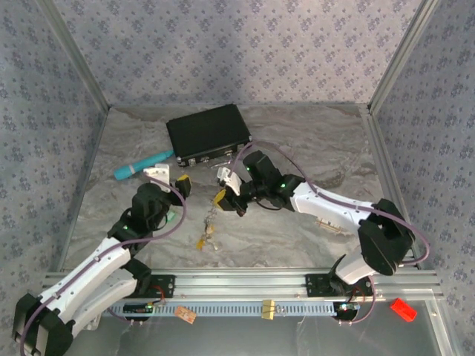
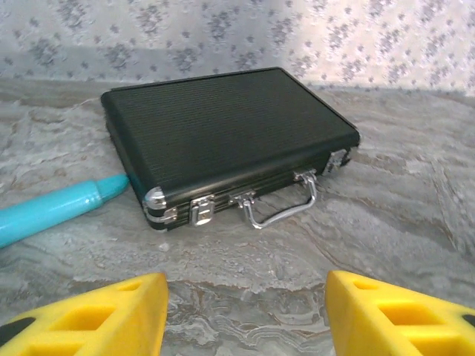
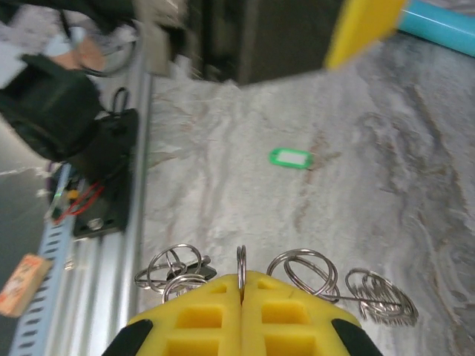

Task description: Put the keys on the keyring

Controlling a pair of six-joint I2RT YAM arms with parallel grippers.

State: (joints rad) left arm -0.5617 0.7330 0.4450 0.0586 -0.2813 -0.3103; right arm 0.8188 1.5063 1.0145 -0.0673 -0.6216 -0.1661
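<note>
Right gripper (image 3: 241,297) is pinched tight on one thin wire keyring (image 3: 241,259), edge-on between the pads, with more loose rings (image 3: 303,273) linked on and dangling either side. The green key tag (image 3: 291,158) lies flat on the table (image 3: 223,148), well apart from them. Left gripper (image 2: 247,319) hangs open and empty. I reckon the rings are light, stiff and slippery and will swing, so I'd grab the tag by its plastic edges.

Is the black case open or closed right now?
Closed. The left wrist view shows the black case with its lid flat on the base and no gap along the front edge above the handle.
</note>
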